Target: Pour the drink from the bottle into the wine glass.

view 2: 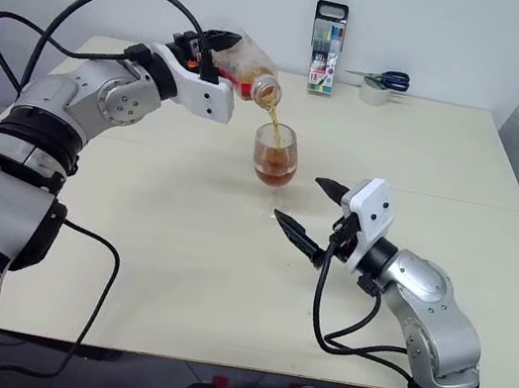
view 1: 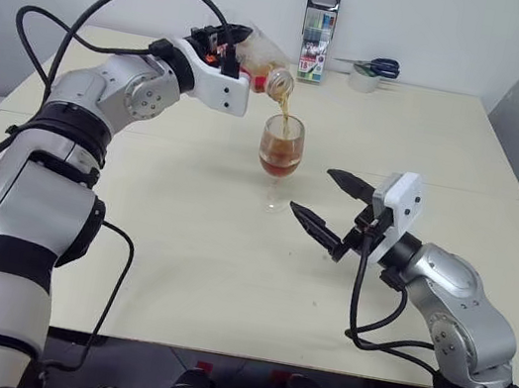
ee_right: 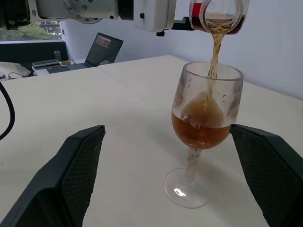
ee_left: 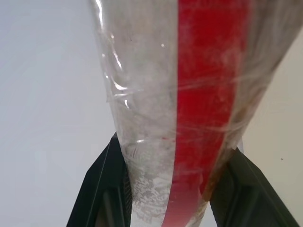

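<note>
The drink (ee_right: 215,52) falls in a thin amber stream from the mouth of the bottle (view 1: 263,62) into the wine glass (view 1: 280,150), which stands upright near the centre of the head view and is already about half full. The bottle sits in the upper middle of that view, tipped so its long axis runs nearly level, mouth pointing right and slightly down, directly above the glass rim and not touching it. The left claw (view 1: 224,44) is clamped on the bottle's body from the left; in the left wrist view its two black fingers (ee_left: 102,189) press either side of the labelled plastic.

The right claw (view 1: 330,206) hangs just right of and below the glass, jaws spread wide and holding nothing, its tips flanking the glass in the right wrist view without contact.

The left arm owns the pour; what matters next is keeping the mouth centred over the bowl, then righting the bottle before the level nears the rim. Beyond, a marker case (view 1: 317,37) and a tape roll (view 1: 364,79) stand at the tabletop (view 1: 179,250) far edge.
</note>
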`<state>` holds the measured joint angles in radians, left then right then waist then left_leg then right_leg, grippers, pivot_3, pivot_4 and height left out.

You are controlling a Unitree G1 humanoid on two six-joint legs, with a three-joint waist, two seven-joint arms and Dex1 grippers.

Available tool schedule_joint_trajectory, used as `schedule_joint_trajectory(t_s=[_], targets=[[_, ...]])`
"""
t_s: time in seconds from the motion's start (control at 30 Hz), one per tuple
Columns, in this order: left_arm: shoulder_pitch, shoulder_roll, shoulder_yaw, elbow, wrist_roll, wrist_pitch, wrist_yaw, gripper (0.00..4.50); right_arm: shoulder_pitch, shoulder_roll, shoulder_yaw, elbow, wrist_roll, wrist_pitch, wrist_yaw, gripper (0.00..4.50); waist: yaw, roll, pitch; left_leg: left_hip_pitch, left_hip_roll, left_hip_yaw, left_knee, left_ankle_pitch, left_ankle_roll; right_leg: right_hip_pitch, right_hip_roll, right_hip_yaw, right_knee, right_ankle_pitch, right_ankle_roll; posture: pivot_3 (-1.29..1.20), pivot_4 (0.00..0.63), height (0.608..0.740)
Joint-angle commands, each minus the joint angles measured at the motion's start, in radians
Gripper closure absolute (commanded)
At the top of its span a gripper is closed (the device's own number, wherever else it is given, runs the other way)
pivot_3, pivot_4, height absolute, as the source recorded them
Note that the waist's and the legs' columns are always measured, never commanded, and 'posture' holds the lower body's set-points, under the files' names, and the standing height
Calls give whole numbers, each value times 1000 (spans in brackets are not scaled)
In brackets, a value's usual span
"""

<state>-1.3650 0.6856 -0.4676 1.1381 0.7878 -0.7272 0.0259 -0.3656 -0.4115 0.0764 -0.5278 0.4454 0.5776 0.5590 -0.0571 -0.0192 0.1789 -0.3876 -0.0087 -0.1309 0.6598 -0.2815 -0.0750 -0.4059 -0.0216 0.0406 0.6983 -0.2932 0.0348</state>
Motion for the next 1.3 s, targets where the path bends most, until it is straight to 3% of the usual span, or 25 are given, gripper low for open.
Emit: schedule_joint_trajectory(t_s=[0.03,0.67,1.03,1.3], targets=[[-43,14,7,-3,-6,0,18,2833,-5,3,-3,-40,8,-5,-8,0,0,0,0,0,0,0,0,0,0,0,0,0,0,0,0,0,150,740],[-11,-13,34,11,-59,8,-21,2833,-8,2,4,-38,-2,-16,-18,0,0,0,0,0,0,0,0,0,0,0,0,0,0,0,0,0,150,740],[82,-59,140,-23,-260,57,-193,2833,-21,10,11,-22,-13,-35,-18,0,0,0,0,-1,0,-1,1,0,0,0,0,-1,0,0,0,0,150,740],[169,-151,368,-122,-591,291,-425,2833,-26,4,34,-29,-16,-16,-1,0,-2,0,0,-2,0,-1,2,0,-1,0,0,-1,0,0,0,0,150,740]])
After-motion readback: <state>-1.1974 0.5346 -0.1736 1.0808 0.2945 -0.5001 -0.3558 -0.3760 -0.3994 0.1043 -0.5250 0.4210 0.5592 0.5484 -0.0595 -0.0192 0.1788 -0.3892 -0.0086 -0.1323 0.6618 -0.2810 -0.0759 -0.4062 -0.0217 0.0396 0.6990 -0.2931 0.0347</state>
